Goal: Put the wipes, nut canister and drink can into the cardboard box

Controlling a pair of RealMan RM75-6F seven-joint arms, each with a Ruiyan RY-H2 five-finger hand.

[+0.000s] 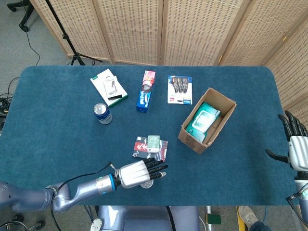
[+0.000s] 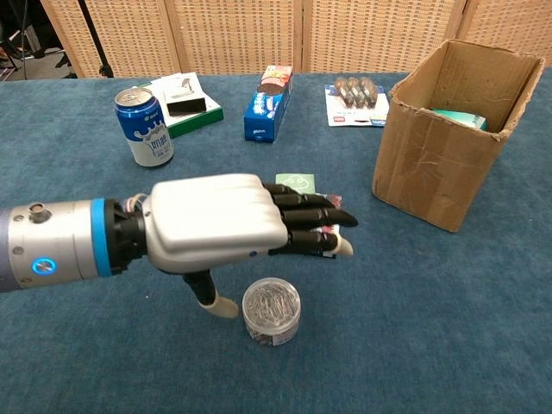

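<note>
The small clear nut canister [image 1: 147, 184] [image 2: 271, 310] stands upright on the blue table near its front edge. My left hand [image 1: 139, 173] [image 2: 228, 226] hovers just above it with fingers stretched out flat and nothing in its grasp. The blue-and-white drink can [image 1: 102, 113] [image 2: 144, 126] stands upright at the left of the table. A teal pack of wipes [image 1: 204, 118] [image 2: 457, 118] lies inside the open cardboard box [image 1: 190, 139] [image 2: 431, 164] at the right. My right hand [image 1: 294, 144] hangs off the table's right edge, fingers apart and empty.
A red-and-black packet with a green card [image 1: 151, 147] [image 2: 295, 183] lies just beyond my left hand. Further back lie a blue carton [image 1: 145, 90] [image 2: 267, 103], a razor pack [image 1: 179, 89] [image 2: 354, 93] and a white-and-green box [image 1: 109, 87] [image 2: 185, 93].
</note>
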